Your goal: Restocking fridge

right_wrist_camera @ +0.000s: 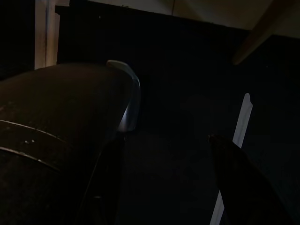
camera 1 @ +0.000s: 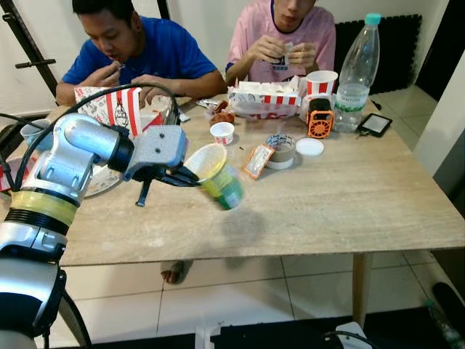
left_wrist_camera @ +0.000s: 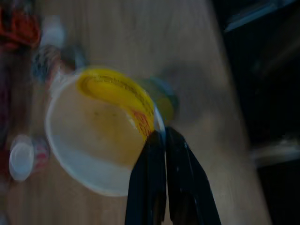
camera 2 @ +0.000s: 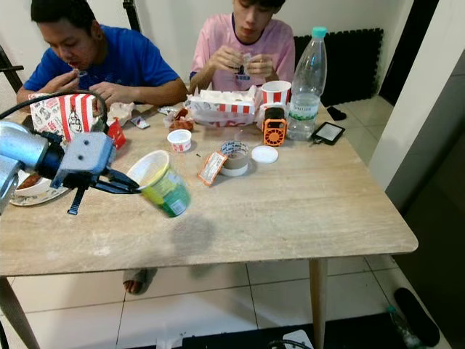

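Note:
A yellow and green paper cup (camera 1: pixel 218 178) hangs tilted just above the wooden table (camera 1: pixel 349 196), its open mouth turned toward my arm. My left gripper (camera 1: pixel 190 177) is shut on the cup's rim, reaching in from the left. In the left wrist view the two black fingers (left_wrist_camera: pixel 150 187) pinch the rim of the cup (left_wrist_camera: pixel 98 131), whose pale inside shows a yellow printed piece. The right wrist view is very dark; my right gripper (right_wrist_camera: pixel 173 187) hangs low with its fingers spread apart and nothing between them.
Two people sit eating at the table's far side. Near them stand a water bottle (camera 1: pixel 358 73), an orange gadget (camera 1: pixel 319 120), a tape roll (camera 1: pixel 280 149), a white lid (camera 1: pixel 310 147), a small sauce cup (camera 1: pixel 222 133), food boxes (camera 1: pixel 263 98) and a phone (camera 1: pixel 375 125).

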You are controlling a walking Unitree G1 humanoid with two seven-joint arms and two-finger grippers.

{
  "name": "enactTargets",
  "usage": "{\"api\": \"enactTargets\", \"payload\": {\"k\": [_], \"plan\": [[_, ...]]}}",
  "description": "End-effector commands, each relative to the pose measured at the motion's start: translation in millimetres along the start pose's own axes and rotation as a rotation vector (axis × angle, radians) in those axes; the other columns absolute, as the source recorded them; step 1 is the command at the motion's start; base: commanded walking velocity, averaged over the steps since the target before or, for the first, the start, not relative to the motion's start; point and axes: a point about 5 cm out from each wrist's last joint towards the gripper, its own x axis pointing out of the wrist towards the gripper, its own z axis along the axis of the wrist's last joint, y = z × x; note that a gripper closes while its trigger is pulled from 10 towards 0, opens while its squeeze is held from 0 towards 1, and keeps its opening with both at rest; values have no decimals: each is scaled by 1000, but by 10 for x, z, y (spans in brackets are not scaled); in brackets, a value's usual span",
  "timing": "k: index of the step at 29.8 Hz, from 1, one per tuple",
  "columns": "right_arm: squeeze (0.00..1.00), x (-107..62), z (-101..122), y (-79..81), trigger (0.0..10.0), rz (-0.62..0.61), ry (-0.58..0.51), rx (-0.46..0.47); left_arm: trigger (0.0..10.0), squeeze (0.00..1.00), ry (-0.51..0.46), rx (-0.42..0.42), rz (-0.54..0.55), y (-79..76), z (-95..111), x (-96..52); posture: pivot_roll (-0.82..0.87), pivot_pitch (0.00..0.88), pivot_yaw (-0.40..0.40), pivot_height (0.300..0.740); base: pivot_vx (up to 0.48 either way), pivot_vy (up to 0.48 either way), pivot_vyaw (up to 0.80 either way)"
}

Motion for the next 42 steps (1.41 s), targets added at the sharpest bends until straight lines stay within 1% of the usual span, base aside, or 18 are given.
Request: {"api": "enactTargets", "payload": {"k": [1,2,4,5,7,10,11,12,13,20,21,24,26,29,34,37,39,42], "plan": [[0,10,-14,74,10000,29,2,6,10000,0,138,22,23,-7,-112,-32,-75,0,77,740,0,0,0],[0,10,-22,77,10000,30,3,7,10000,0,163,23,23,-19,-132,-25,-75,0,77,740,0,0,0],[0,10,-22,77,10000,30,3,7,10000,0,163,23,23,-19,-132,-25,-75,0,77,740,0,0,0],[0,10,-35,83,10000,31,6,8,10000,0,208,33,32,-16,-168,-13,-76,0,79,740,0,0,0],[0,10,-55,91,10000,32,10,9,10000,0,251,43,35,-15,-214,19,-77,0,81,740,0,0,0],[0,10,-73,98,10000,33,14,11,10000,0,275,42,36,-15,-249,51,-82,0,84,740,0,0,0],[0,10,-86,106,10000,34,16,14,10000,133,292,45,16,-30,-277,86,-87,0,88,740,0,0,0],[0,10,-94,111,10000,33,18,17,10000,529,294,47,1,-36,-285,116,-89,0,89,740,0,0,0],[0,11,-97,116,10000,33,18,19,10000,1000,293,58,-3,-27,-282,139,-91,0,90,740,0,0,0],[0,14,-103,134,10000,34,19,26,10000,1000,302,137,122,138,-225,158,-95,0,91,740,0,0,0],[0,12,-110,130,10000,34,19,27,10000,0,297,147,128,151,-209,156,-95,0,91,740,0,0,0],[0,11,-117,126,10000,33,20,28,10000,0,283,154,127,157,-185,151,-94,0,93,740,0,0,0],[0,8,-131,120,10000,33,23,29,10000,0,246,165,112,164,-126,152,-94,0,93,740,0,0,0],[0,9,-135,128,10000,35,24,28,10000,0,276,174,31,89,-176,172,-88,0,96,740,0,0,0],[0,11,-134,141,10000,38,22,29,10000,0,298,141,-82,-37,-268,205,-90,0,98,740,0,0,0],[0,10,-140,138,10000,36,24,29,10000,0,317,130,-92,-50,-306,216,-92,0,99,740,0,0,0],[0,10,-144,136,10000,35,25,29,10000,0,363,145,-68,-41,-364,242,-93,0,99,740,0,0,0],[0,9,-149,133,10000,33,26,29,10000,0,382,160,-43,-27,-390,277,-95,0,100,740,0,0,0]]}}
